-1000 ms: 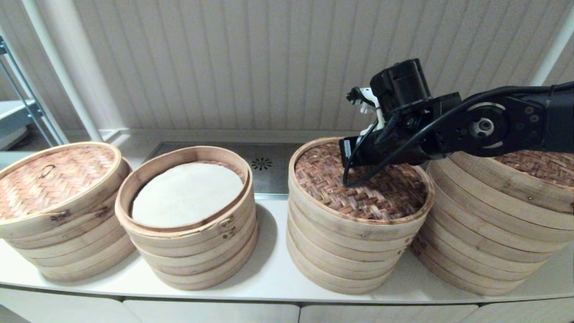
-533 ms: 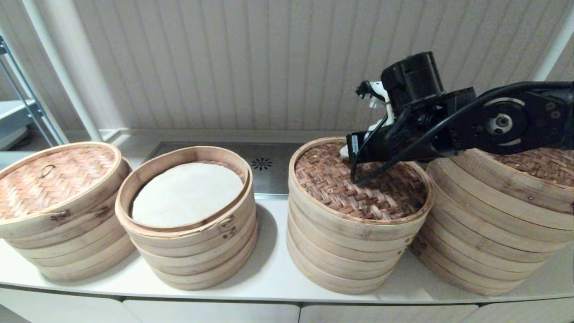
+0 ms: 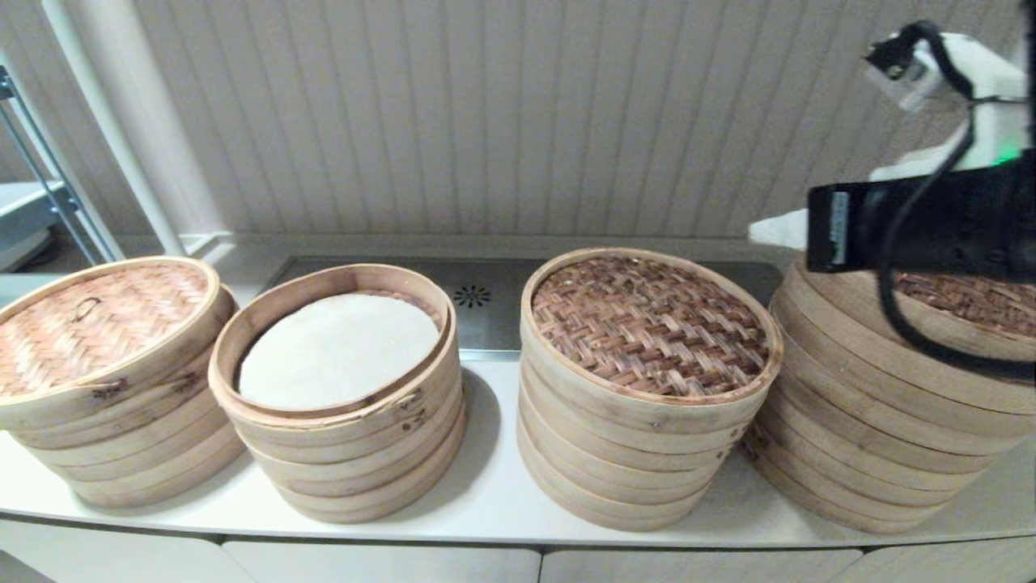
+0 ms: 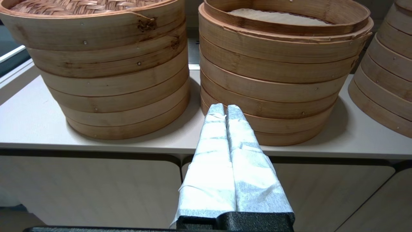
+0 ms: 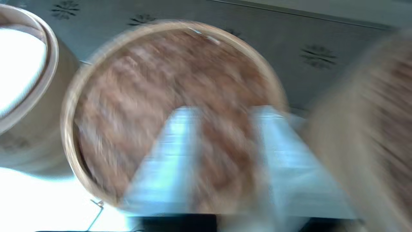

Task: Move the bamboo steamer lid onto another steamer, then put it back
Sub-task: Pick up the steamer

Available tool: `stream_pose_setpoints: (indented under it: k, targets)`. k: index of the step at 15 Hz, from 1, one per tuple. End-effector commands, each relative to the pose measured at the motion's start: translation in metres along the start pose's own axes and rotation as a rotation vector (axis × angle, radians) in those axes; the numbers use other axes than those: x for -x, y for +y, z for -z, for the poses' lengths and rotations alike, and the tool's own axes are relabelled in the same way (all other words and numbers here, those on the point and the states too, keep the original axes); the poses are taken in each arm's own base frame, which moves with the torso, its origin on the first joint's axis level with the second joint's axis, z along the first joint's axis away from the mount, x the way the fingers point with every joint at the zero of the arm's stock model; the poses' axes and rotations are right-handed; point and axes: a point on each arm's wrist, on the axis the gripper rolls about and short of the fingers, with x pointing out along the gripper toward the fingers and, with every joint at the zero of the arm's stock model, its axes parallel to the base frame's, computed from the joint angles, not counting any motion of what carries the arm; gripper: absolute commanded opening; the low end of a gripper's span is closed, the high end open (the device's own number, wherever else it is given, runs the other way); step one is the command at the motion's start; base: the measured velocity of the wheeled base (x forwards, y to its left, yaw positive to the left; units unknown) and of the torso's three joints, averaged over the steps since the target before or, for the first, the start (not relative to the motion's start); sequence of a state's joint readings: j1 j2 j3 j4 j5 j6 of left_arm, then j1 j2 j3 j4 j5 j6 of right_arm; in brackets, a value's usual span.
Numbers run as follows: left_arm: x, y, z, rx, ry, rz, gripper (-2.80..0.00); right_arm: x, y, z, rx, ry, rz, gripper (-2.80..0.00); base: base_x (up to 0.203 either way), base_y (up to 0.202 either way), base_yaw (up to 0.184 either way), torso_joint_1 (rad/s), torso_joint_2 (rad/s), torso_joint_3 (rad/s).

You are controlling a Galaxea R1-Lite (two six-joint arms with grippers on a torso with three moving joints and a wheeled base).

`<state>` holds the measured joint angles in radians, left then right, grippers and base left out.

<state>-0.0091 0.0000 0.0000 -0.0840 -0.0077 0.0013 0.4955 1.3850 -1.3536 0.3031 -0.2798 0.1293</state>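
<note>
Four bamboo steamer stacks stand in a row on the white counter (image 3: 494, 490). The third stack (image 3: 639, 437) carries a dark woven lid (image 3: 651, 324), which also fills the right wrist view (image 5: 128, 80). My right gripper (image 3: 777, 231) hangs high at the right, above the fourth stack (image 3: 882, 421) and clear of that lid. Its fingers (image 5: 173, 145) stand apart, open and empty. The second stack (image 3: 348, 437) has no lid and shows a white liner (image 3: 336, 348). My left gripper (image 4: 222, 108) is shut and low, in front of the counter edge.
The far-left stack (image 3: 121, 429) has a lighter woven lid (image 3: 97, 324) with a loop handle. The fourth stack wears its own woven lid (image 3: 963, 295). A steel drain panel (image 3: 477, 295) lies behind the stacks. A white pole (image 3: 121, 129) and a metal rack (image 3: 40, 194) stand at the left.
My right gripper has lifted off the dark woven lid and swung up and to the right. The lid stays on the third stack. The left arm has not moved.
</note>
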Motion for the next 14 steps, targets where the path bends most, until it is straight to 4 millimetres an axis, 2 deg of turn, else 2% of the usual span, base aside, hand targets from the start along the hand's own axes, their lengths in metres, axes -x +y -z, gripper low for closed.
stream_pose_setpoints:
  k: [1,4,6,11,13,14]
  targets:
    - [-0.002,0.0,0.009,0.0,0.033,0.0,-2.8,0.065,-0.025,0.008,-0.026,-0.106,0.023,-2.8,0.0,0.0,0.0,0.0,0.0,0.0]
    - [-0.002,0.0,0.009,-0.002,0.032,0.0,-2.8,0.124,-0.053,0.044,-0.009,-0.129,0.138,-2.8,0.0,0.0,0.0,0.0,0.0,0.0]
    - [-0.002,0.0,0.009,-0.008,0.033,0.001,-2.8,0.149,-0.063,0.077,-0.005,-0.107,0.213,-2.8,0.0,0.0,0.0,0.0,0.0,0.0]
    - [-0.002,0.0,0.009,-0.008,0.04,0.003,-2.8,0.179,-0.07,0.179,-0.002,-0.054,0.449,-2.8,0.0,0.0,0.0,0.0,0.0,0.0]
    - [-0.002,0.0,0.009,-0.008,0.038,0.003,-2.8,0.178,-0.068,0.226,0.063,-0.041,0.42,-2.8,0.0,0.0,0.0,0.0,0.0,0.0]
    - [-0.002,0.0,0.009,-0.008,0.04,0.003,-2.8,0.171,-0.067,0.247,0.087,-0.034,0.384,-2.8,0.0,0.0,0.0,0.0,0.0,0.0]
